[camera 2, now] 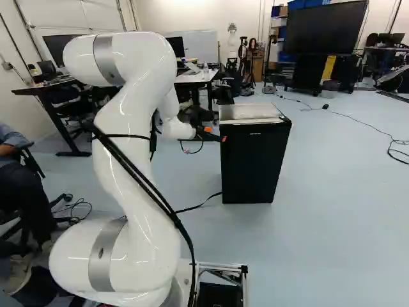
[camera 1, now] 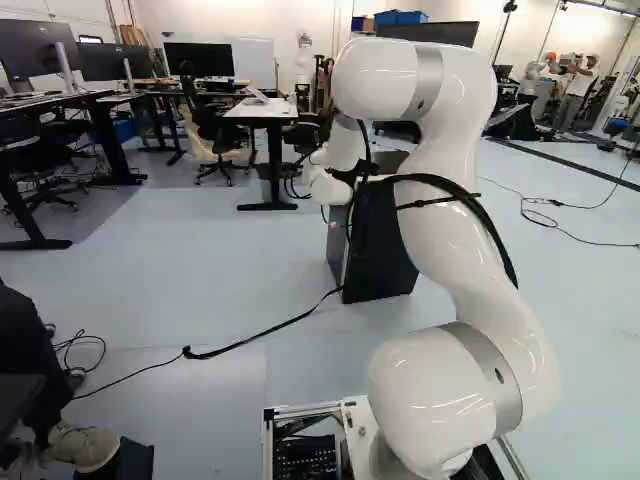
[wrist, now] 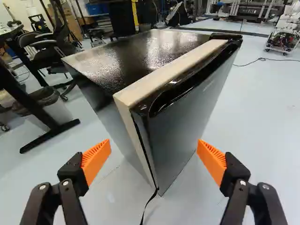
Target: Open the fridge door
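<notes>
Step in hand looks like getting a pad behind the door's free edge. Right base view, left to right: arm [camera 2: 137,121] left of the pincer [camera 2: 215,133], black fridge [camera 2: 255,163] just right of it, front toward the base. Best to line up on the near upright corner ahead of the pincer, work one finger in between pale strip [wrist: 166,72] and door [wrist: 180,133], then draw back toward the base in an arc; dark cover [wrist: 226,36] at the far top corner, well ahead of the pincer, suggests the hinge. Go slow: pushing square on could shove the light-looking fridge or slip a pad off. Pincer: spread wide, nothing gripped, orange pads [wrist: 96,159] either side of the corner's line; no contact visible, though a light touch can't be ruled out.
</notes>
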Motion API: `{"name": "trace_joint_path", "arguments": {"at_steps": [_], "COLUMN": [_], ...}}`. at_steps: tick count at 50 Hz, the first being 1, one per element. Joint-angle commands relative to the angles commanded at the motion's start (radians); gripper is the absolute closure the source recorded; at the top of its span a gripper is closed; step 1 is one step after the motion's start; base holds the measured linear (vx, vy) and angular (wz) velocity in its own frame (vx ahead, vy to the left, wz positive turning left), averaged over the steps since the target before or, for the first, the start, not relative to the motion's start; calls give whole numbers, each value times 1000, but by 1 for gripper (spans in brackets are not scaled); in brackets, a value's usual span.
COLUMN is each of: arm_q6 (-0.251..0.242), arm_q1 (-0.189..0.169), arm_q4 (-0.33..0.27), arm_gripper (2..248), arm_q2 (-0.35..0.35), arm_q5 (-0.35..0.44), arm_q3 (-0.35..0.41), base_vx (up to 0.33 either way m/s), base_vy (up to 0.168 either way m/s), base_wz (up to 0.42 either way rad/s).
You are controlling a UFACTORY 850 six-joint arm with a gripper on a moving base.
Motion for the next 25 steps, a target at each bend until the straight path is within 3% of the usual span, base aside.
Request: {"name": "trace_joint_path", "arguments": {"at_steps": [25], "arm_q6": [0], "arm_q1": [-10], "arm_q4": [0], "arm_gripper": [3], "arm_q2": [-13], "arm_q5": [0], "arm_q3": [-19], "base_vx": [0], "base_vy": [0], "base_wz": [0]}}
